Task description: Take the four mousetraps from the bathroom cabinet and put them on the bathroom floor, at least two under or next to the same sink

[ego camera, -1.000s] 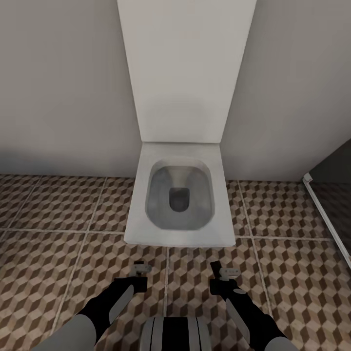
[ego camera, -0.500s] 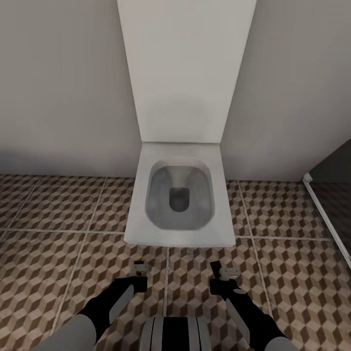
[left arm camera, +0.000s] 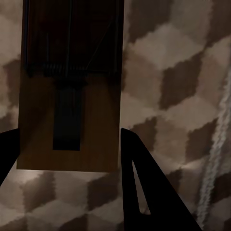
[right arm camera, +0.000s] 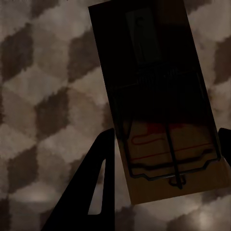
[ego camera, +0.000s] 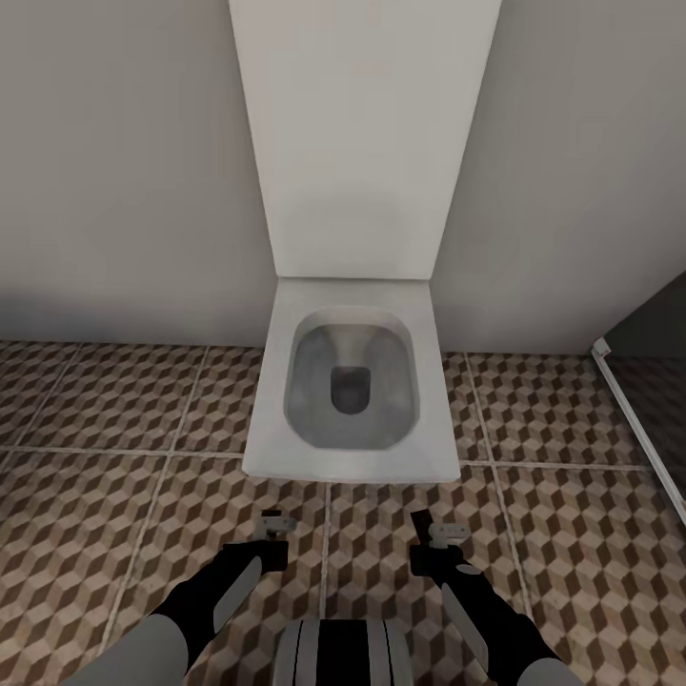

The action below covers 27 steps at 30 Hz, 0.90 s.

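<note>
Head view: toilet [ego camera: 351, 391] unmoved

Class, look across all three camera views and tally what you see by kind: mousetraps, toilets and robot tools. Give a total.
Mousetraps: 2, one in the left tool, one in the right tool
Toilets: 1
Tools: 2, left tool and right tool
Total: 5

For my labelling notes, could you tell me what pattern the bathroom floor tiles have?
The bathroom floor has a brown-and-beige cube pattern with pale grout lines, clearest in the head view.
</note>
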Motion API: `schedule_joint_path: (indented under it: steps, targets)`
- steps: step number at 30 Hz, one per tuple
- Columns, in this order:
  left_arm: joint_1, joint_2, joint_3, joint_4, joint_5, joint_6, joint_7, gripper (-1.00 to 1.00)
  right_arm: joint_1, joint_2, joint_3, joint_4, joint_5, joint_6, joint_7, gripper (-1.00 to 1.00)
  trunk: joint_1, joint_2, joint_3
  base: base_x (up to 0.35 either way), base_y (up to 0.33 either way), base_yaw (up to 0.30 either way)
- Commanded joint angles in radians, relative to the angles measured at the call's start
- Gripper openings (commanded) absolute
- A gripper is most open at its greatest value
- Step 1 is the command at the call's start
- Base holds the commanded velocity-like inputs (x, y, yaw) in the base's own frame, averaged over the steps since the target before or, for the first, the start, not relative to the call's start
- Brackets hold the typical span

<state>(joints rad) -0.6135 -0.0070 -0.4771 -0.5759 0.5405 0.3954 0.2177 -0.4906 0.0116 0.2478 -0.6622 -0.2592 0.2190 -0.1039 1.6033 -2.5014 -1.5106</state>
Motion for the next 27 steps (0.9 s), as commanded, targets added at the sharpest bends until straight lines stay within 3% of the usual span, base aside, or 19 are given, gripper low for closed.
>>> schedule_joint_path:
  steps: [1,8,17,27]
  targets:
    - [-0.001,0.001,-0.006,-0.002,0.007,0.003,0.011,-1.0,0.0,-0.001,0.005,-0.002,-0.012,0.003,-0.008,-1.0,0.0,0.0,-0.001,0.0,0.0,0.0]
    - [-0.001,0.001,-0.006,-0.002,0.007,0.003,0.011,-1.0,0.0,-0.001,0.005,-0.002,-0.012,0.003,-0.008,-1.0,0.0,0.0,-0.001,0.0,0.0,0.0]
    - [0.0,0.001,-0.006,-0.001,0.008,0.003,0.011,-1.0,0.0,-0.001,0.005,-0.002,-0.012,0.002,-0.008,-1.0,0.004,-0.002,-0.035,0.0,0.0,0.0]
    - [-0.001,0.001,-0.006,-0.001,0.008,0.003,0.011,-1.0,0.0,-0.001,0.005,-0.002,-0.012,0.002,-0.008,-1.0,0.004,-0.002,-0.035,0.0,0.0,0.0]
